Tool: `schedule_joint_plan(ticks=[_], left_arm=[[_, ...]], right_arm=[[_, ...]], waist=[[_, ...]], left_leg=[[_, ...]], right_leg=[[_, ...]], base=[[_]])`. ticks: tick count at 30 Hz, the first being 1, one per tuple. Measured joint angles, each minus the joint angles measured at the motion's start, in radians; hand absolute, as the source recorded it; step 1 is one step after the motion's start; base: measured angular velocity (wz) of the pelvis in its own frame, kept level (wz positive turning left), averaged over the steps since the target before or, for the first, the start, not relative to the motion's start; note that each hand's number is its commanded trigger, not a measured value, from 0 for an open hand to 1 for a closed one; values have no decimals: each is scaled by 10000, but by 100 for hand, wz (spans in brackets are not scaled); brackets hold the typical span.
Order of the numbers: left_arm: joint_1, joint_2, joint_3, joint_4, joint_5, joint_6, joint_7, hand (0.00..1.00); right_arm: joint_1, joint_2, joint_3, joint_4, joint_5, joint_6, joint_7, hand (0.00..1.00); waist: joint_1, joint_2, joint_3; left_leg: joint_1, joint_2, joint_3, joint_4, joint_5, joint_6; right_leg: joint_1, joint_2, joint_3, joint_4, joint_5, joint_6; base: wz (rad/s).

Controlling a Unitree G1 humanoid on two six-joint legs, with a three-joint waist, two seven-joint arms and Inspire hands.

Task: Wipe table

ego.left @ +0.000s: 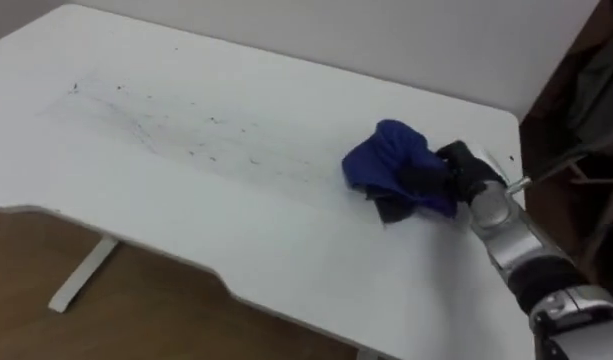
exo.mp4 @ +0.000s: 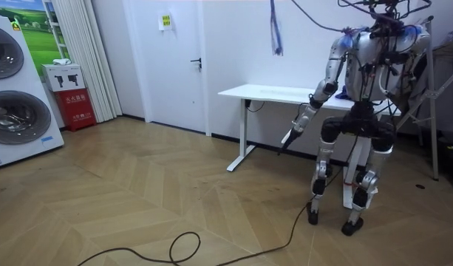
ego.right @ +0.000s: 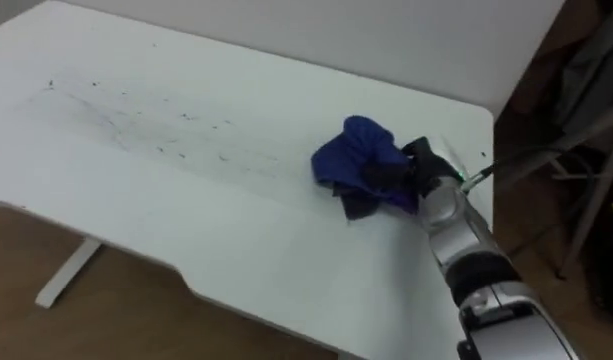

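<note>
Right hand (ego.left: pixel 464 172) gripping blue cloth (ego.left: pixel 389 158) on white table (ego.left: pixel 166 215) — left hand (exo.mp4: pixel 286 140) hanging low

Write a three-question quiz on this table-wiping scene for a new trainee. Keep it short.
1. True or false: the blue cloth lies at the left end of the white table.
2. Which of the robot's hands is on the cloth? A) left B) right C) both
3. Fill in: in the eye views, the dark specks on the tabletop lie to the cloth's ____.

Key
1. False. The cloth is near the table's right end.
2. B. The right hand is on the cloth. The left hand hangs at the robot's side, below the table's edge.
3. Left.
</note>
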Motion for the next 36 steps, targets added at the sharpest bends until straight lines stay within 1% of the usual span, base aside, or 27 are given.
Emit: schedule_joint_plan(ticks=[2,3,4,5,6,7,8,9,10,11,12,13,14,15,17,19,20,21,22,23,24,25,26,27,28,31,36], left_arm=[[267,7,266,67,-52,16,32,0],[491,12,533,128,-112,15,64,0],[614,34,817,271,-65,23,100,0],[656,43,1023,292,-9,31,100,0],[657,56,1517,272,28,20,116,0],[669,115,1740,237,93,-6,185,0],[673,125,1842,198,84,-31,203,0],[607,116,2057,142,88,-106,224,0],[527,116,2062,-58,93,-167,237,0],[474,116,2062,-139,95,-243,247,0],[393,112,2062,-213,93,-386,346,0],[273,72,2062,-252,93,-470,400,0],[218,44,2062,-253,85,-494,401,0],[138,14,1976,-252,76,-522,407,0],[-93,-5,1841,-308,78,-631,453,0],[-276,-7,1437,-320,86,-718,568,0],[-339,-19,1297,-321,94,-707,565,0],[-476,-34,1001,-295,114,-695,534,0],[-663,-4,736,-305,123,-707,531,0],[-689,24,688,-300,138,-694,544,0],[-648,66,627,-272,188,-503,569,0],[-461,-22,620,-240,310,-259,582,0],[-346,-73,603,-242,322,-162,582,0],[-208,-126,593,-204,305,-23,575,0],[-196,-106,594,-57,299,93,574,0],[-119,11,530,-159,303,330,600,0],[-31,41,317,-427,311,656,665,0]], right_arm=[[812,-168,-387,-47,65,-510,-226,100],[1441,-226,-730,-203,138,-998,-605,100],[2009,-347,-1196,-183,174,-1279,-965,100],[2349,-450,-1510,-184,182,-1388,-1126,100],[3137,-707,-2234,-179,286,-1502,-1430,100],[3872,-922,-2928,-72,582,-1515,-1638,100],[4180,-974,-3253,-55,774,-1515,-1750,100],[4806,-1136,-3719,168,856,-1442,-1961,100],[5367,-1371,-3748,793,863,-1131,-1942,100],[5577,-1417,-3751,1071,865,-923,-1906,100],[6081,-1408,-3702,1614,895,-387,-1706,100],[6352,-1307,-3685,1828,873,100,-1368,100],[6370,-1271,-3661,1913,862,275,-1217,100],[6353,-1255,-3384,1870,635,551,-1002,100],[6168,-1256,-2967,1348,30,625,-758,100],[4880,-1193,-1400,239,-896,858,-599,100],[4361,-1073,-1040,12,-1053,879,-562,100],[3266,-827,-261,-175,-1982,1316,-689,100],[2774,-1165,443,-94,-2781,1600,-426,100],[2712,-1219,676,-243,-3172,1682,-258,100],[2679,-1207,1222,-586,-4198,2053,61,100],[2655,-1202,1603,-1020,-5295,2365,506,100],[2619,-1197,1739,-1172,-5748,2456,726,100],[2601,-1194,1982,-1503,-6408,2597,1128,100],[2601,-1194,2199,-1792,-7018,2822,1535,100],[2601,-1198,2490,-2116,-7939,3218,2107,100],[2601,-1132,2336,-2154,-7766,3619,2382,100]], waist=[[-153,-32,-14],[-476,-102,-74],[-862,-182,-129],[-1073,-206,-147],[-1344,-396,-259],[-1549,-546,-289],[-1655,-613,-281],[-1843,-731,-297],[-1856,-785,-292],[-1851,-799,-285],[-1811,-795,-273],[-1817,-780,-243],[-1832,-754,-182],[-1818,-649,-145],[-1801,-530,-161],[-1681,-456,-103],[-1656,-461,-73],[-1511,-399,-3],[-1163,-485,169],[-1020,-546,218],[-782,-716,167],[-509,-751,173],[-403,-751,173],[-298,-789,152],[-244,-766,168],[-111,-784,152],[74,-757,170]], left_leg=[[258,-75,-143,-507,186,40],[470,-155,-266,-800,318,58],[703,-268,-552,-988,355,81],[795,-330,-723,-1056,367,93],[981,-445,-928,-1192,395,136],[1130,-517,-916,-1230,376,177],[1194,-541,-897,-1229,352,205],[1283,-569,-924,-1213,252,237],[1310,-562,-924,-1194,163,255],[1304,-563,-920,-1200,139,259],[1300,-573,-881,-1238,120,271],[1347,-557,-678,-1335,119,273],[1357,-537,-592,-1386,119,274],[1302,-478,-310,-1485,119,273],[1287,-469,-169,-1574,126,283],[1352,-448,-92,-1549,132,293],[1351,-434,-103,-1530,132,293],[1349,-393,-115,-1521,140,276],[1293,-356,-174,-1526,168,233],[1239,-332,-195,-1530,187,201],[1142,-254,-186,-1533,215,151],[1117,-177,-208,-1527,188,92],[1117,-145,-242,-1524,172,68],[1073,-124,-468,-1537,166,33],[1066,-104,-641,-1550,197,-18],[1078,-83,-955,-1649,264,-126],[1093,-66,-1280,-1743,325,-214]], right_leg=[[300,16,-180,-404,92,-22],[560,0,-367,-591,119,-19],[919,-5,-483,-815,84,71],[1079,-2,-477,-894,49,130],[1352,-21,-490,-961,-23,250],[1644,-18,-470,-1039,-92,361],[1796,-15,-440,-1132,-107,399],[2000,20,-452,-1302,-110,474],[2069,44,-457,-1344,-85,514],[2068,40,-455,-1335,-76,529],[2073,34,-406,-1315,-68,542],[1992,31,-186,-1293,-68,542],[1912,41,-65,-1290,-57,529],[1648,62,193,-1208,-3,477],[1375,70,505,-1069,39,447],[1199,98,805,-897,106,396],[1185,117,809,-899,143,379],[1180,169,803,-962,228,339],[1173,232,775,-1042,292,296],[1131,267,758,-1078,317,266],[1047,374,780,-1166,368,195],[941,471,802,-1181,414,118],[899,514,779,-1202,437,81],[825,570,630,-1213,462,39],[815,618,583,-1213,454,19],[819,710,566,-1256,363,-131],[856,806,534,-1342,344,-201]], base=[[26],[60],[72],[85],[77],[66],[41],[17],[6],[-9],[-32],[-48],[-79],[-74],[-60],[-46],[-25],[-4],[0],[0],[-30],[-44],[-47],[-26],[-12],[5],[3]])
